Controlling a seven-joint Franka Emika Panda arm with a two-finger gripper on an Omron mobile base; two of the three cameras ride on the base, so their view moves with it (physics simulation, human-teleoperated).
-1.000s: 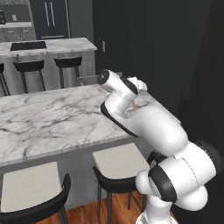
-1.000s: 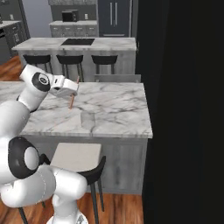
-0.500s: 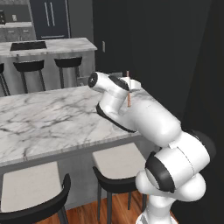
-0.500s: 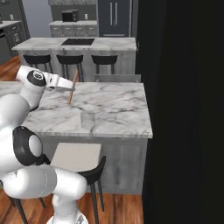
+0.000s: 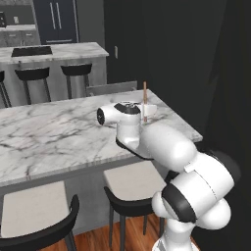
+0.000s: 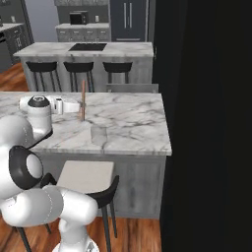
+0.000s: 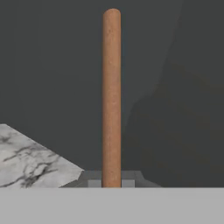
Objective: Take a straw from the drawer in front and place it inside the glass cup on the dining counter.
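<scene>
My gripper (image 5: 146, 110) hangs over the right part of the dining counter (image 5: 49, 132), shut on the straw (image 5: 145, 98). The straw is a thin orange-brown stick, held upright with its lower end just above the marble. From the right base view the straw (image 6: 82, 98) stands in the gripper (image 6: 79, 106), left of and beyond the glass cup (image 6: 98, 135). The cup is a faint clear tumbler on the dining counter (image 6: 133, 123). In the hand view the straw (image 7: 111, 96) rises straight from between the fingertips of the gripper (image 7: 111, 180). The drawer shows just beyond the counter's far edge.
Pale-seated stools with black frames (image 5: 132, 184) (image 6: 86, 174) are tucked under the counter's near side. A second marble island with a black inset (image 6: 88, 47) and three stools stands behind. A dark wall (image 6: 211, 123) closes the right side.
The hand has turned so that the straw, tilted a second ago, now stands upright. The arm's links have shifted over the counter while the gripper stays shut on the straw.
</scene>
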